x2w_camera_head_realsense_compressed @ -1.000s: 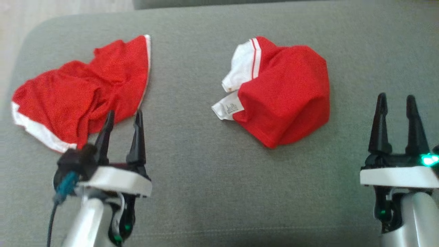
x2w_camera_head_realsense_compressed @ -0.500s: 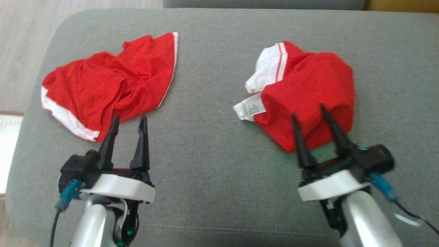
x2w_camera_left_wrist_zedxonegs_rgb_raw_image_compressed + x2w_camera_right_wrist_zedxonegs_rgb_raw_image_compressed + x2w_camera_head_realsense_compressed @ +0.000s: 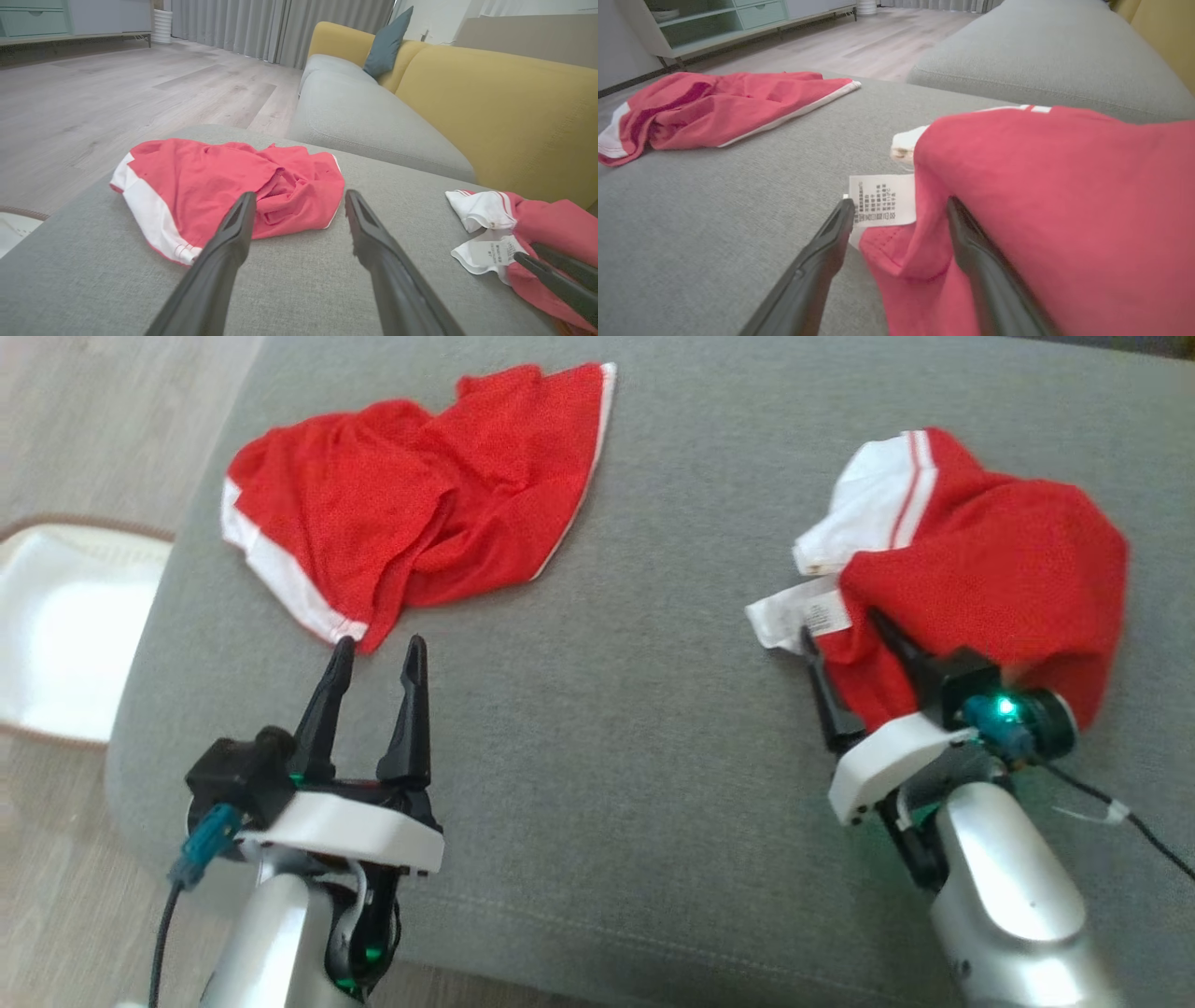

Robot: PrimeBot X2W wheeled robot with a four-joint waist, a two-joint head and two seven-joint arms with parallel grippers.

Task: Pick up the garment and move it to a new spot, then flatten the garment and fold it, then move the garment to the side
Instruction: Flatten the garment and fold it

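Head view, looking down on a wide grey cushion (image 3: 607,784) that everything rests on. Two crumpled red garments lie on it, well apart. The left garment (image 3: 411,495), edged in white, sprawls at the cushion's far left corner, its long axis running from the cushion's left edge toward its far middle. The right garment (image 3: 1018,569), with a white striped sleeve, sits bunched in a rounded heap on the cushion's right half (balled up like this, it has no clear long axis).

Two pale arms rise from the cushion's near edge. The left gripper (image 3: 379,646) has its jaws apart and empty, tips just short of the left garment's near hem. The right gripper (image 3: 842,625) also has jaws spread wide, gripping nothing yet. They straddle the right garment's near left edge, one finger over bare cushion, the other against or under the red fold; I cannot tell which. A small white care label (image 3: 810,613) pokes out just beyond those fingertips.

By my reading, the right garment is the one being picked up: the right arm is far nearer, and the cloth lies straight ahead between its jaws.
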